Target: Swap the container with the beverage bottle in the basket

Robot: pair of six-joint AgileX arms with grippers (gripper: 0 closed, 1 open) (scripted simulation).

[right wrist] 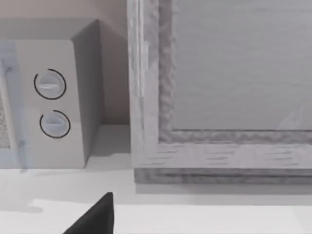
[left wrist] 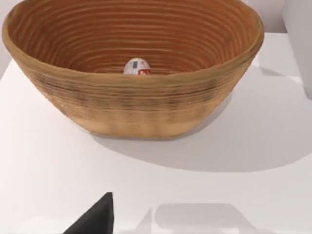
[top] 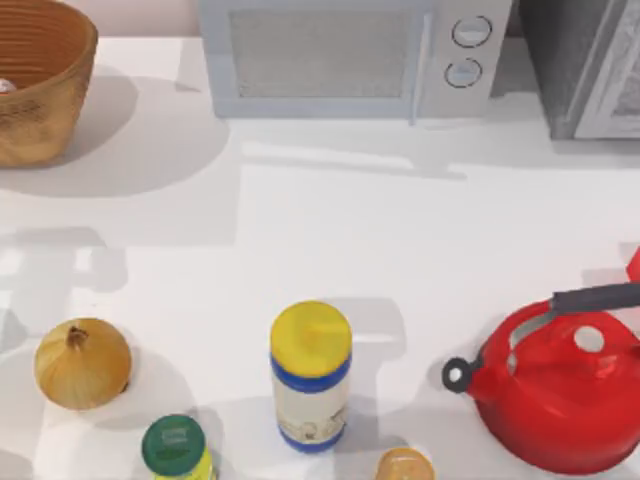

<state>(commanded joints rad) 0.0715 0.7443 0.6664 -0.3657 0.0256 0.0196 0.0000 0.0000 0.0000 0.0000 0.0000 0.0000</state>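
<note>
The basket (top: pixel 45 95), round light-brown wicker with ribbed inner walls, stands at the table's back left corner. Deep inside it lies the beverage bottle (left wrist: pixel 137 67), tiny and white with a red label, also glimpsed from above (top: pixel 5 87). The container (top: pixel 311 375), a tall white jar with a yellow lid and blue bands, stands upright near the front middle. A dark part of my left gripper (left wrist: pixel 95 220) hangs short of the basket (left wrist: pixel 136 105), above bare table. A dark part of my right gripper (right wrist: pixel 95 218) faces the appliances at the back right.
A white microwave (top: pixel 350 55) and a grey appliance (top: pixel 590 65) line the back edge. An onion (top: pixel 82 363), a green-lidded jar (top: pixel 175 447), a small tan-topped item (top: pixel 404 466) and a red kettle (top: pixel 560 395) crowd the front. Open tabletop lies between basket and jar.
</note>
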